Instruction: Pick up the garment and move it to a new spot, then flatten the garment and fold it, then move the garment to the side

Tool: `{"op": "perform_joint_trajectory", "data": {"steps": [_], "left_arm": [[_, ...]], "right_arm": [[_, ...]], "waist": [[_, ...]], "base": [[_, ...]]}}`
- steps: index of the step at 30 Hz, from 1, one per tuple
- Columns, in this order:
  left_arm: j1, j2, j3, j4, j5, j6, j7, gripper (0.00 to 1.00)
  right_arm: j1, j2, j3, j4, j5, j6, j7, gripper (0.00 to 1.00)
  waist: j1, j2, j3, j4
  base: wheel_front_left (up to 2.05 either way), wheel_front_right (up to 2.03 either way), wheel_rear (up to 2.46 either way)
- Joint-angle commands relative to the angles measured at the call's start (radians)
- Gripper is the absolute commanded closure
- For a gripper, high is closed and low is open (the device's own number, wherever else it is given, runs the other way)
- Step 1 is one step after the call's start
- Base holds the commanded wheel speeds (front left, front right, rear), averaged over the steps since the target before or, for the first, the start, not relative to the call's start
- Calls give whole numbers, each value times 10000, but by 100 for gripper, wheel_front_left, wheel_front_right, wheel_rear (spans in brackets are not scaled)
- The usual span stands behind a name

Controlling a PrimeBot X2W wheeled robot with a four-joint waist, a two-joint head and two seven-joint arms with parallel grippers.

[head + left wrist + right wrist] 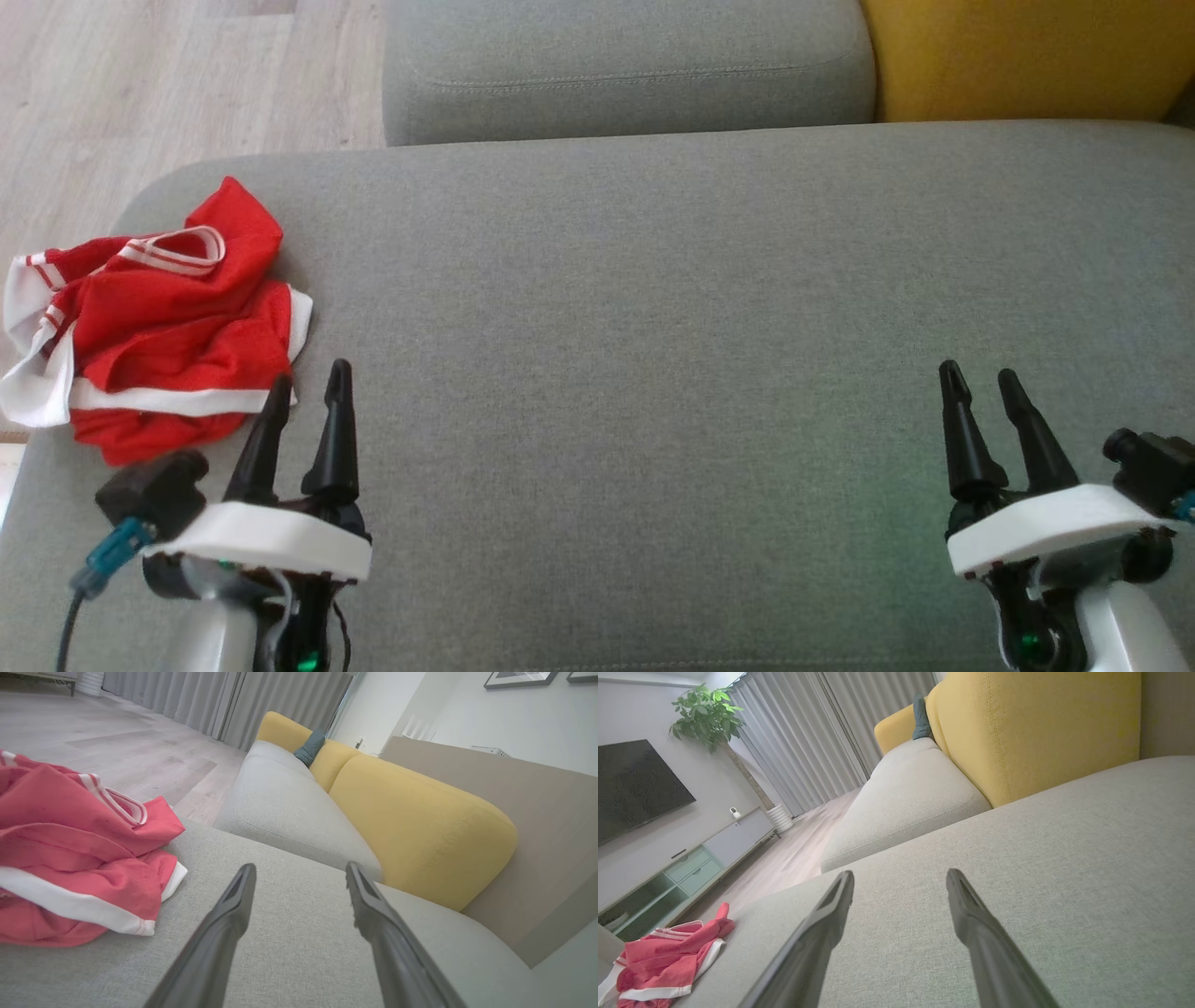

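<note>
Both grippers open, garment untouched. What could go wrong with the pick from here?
1. The crumpled red garment with white trim sits at the left edge of the grey fabric sofa cushion; a nudge from the left gripper might push it onto the wooden floor.
2. Its layers are bunched, so a pinch may catch several folds and hinder flattening.

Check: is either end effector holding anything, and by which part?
Nothing is held. Left end effector and right end effector stand open; the crumpled red-and-white fabric garment lies free on the grey cushion.
</note>
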Motion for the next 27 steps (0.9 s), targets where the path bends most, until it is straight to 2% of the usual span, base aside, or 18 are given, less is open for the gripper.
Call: {"op": "perform_joint_trajectory", "data": {"steps": [1, 27], "left_arm": [[-512, 175, 134, -420, 371, -27, -142, 0], [-353, 221, -166, 14, 3630, 94, -904, 0]], "right_arm": [[-488, -141, 190, -432, -352, -6, -162, 0], [-341, 165, 161, -189, -3430, -7, -614, 0]], "waist": [[0, 0, 5, 4], [0, 0, 45, 179]], "base": [[0, 0, 0], [0, 0, 0]]}}
